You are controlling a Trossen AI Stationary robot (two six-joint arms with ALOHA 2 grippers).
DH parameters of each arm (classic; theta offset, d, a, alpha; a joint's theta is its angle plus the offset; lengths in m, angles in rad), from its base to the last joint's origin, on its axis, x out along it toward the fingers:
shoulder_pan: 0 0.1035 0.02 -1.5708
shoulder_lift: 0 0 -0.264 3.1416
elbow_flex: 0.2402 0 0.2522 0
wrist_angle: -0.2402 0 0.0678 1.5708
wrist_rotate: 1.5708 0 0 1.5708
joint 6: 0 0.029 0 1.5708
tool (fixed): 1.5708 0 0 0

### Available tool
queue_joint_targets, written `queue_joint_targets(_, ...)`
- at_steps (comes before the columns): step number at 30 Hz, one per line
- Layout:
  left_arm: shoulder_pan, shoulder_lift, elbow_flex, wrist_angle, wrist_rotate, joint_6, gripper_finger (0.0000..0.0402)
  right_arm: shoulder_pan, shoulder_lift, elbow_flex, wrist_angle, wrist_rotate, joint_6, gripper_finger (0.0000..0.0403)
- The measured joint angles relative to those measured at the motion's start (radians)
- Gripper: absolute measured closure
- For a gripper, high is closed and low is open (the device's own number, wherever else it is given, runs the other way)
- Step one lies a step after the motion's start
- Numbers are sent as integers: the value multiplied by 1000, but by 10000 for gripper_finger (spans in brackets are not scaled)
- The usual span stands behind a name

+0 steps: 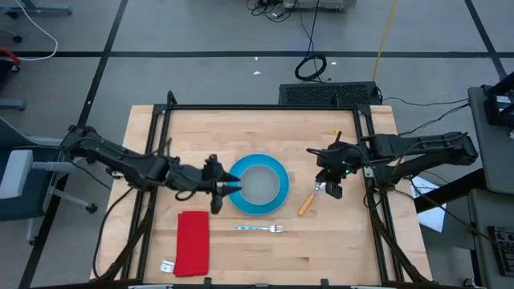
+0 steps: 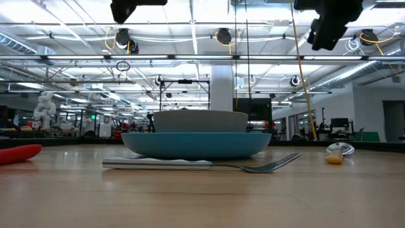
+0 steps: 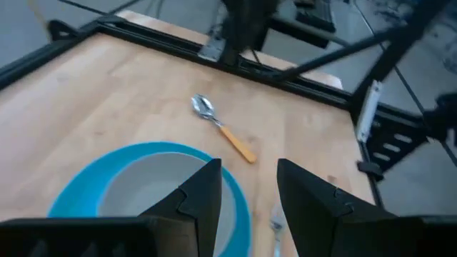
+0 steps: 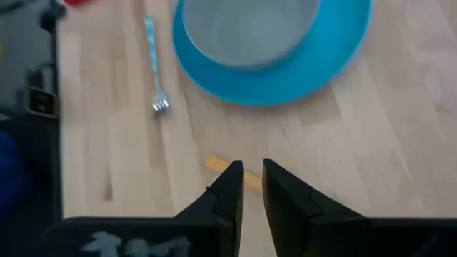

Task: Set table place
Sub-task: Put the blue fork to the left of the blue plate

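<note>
The bright-blue plate [image 1: 239,201] lies flat mid-table, and the grey bowl [image 1: 261,183] stands in it. The silver fork [image 1: 261,229] lies on the wood just near of the plate. The orange-handled spoon [image 1: 309,201] lies to the plate's right, its metal bowl end toward the far right. My left gripper [image 1: 229,189] hovers open over the plate's left rim [image 3: 78,193]. My right gripper [image 1: 328,189] hangs above the spoon with a narrow gap between its fingers; the orange handle [image 4: 214,163] shows just beyond them. In the low view both grippers [image 2: 130,9] [image 2: 329,25] are high above the table.
A folded red cloth [image 1: 193,242] lies near-left of the plate, with a small white tag [image 1: 167,266] beside it at the near edge. Black frame rails [image 1: 265,107] run along the table's edges. Bare wood lies far of the plate and at the near right.
</note>
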Motion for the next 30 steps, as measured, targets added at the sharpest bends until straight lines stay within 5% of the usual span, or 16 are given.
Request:
queue_joint_targets(17, -175, 525, 436, -451, 121, -24, 261, 6, -4, 0, 163, 0, -8, 358)
queue_joint_targets(30, -191, 693, 492, -462, 164, -57, 261, 6, -4, 0, 206, -23, -29, 358)
